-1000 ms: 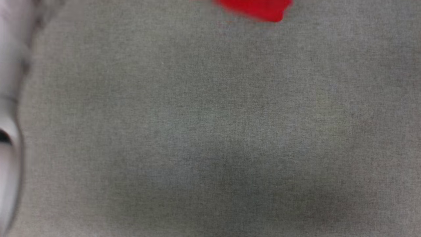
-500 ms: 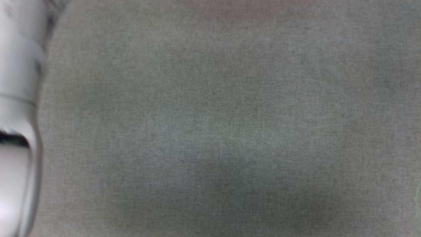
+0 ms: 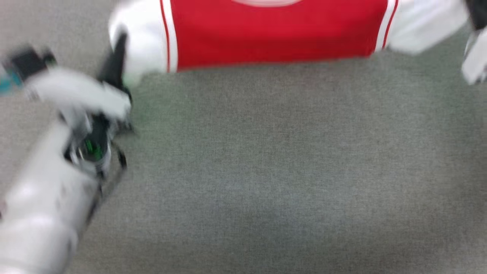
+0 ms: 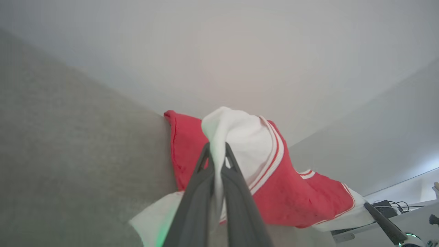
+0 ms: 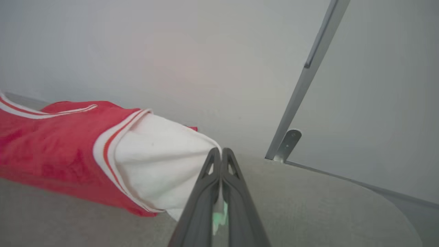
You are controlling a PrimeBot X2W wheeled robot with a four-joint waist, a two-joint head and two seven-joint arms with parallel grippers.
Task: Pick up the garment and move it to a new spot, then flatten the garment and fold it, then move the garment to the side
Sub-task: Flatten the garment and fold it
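Observation:
The garment [image 3: 274,34], red with white sleeves and white stripe trim, stretches across the top of the head view above the grey cloth surface [image 3: 266,171]. My left gripper [image 3: 116,49] holds its left white sleeve. In the left wrist view that gripper [image 4: 216,151] is shut on the white sleeve fabric, the garment [image 4: 291,192] draping beyond it. At the far right edge of the head view is my right gripper [image 3: 473,23], by the other sleeve. In the right wrist view it [image 5: 218,152] is shut on the edge of the white sleeve of the garment [image 5: 61,147].
A pale wall [image 5: 171,51] rises behind the grey surface. A metal rail with a bracket [image 5: 298,99] stands at the right in the right wrist view. Cables and equipment [image 4: 394,209] sit at the lower right of the left wrist view.
My arms have come down: earlier the head view showed mostly bare grey surface and a pale forearm. The garment now spans the top, held out between both grippers.

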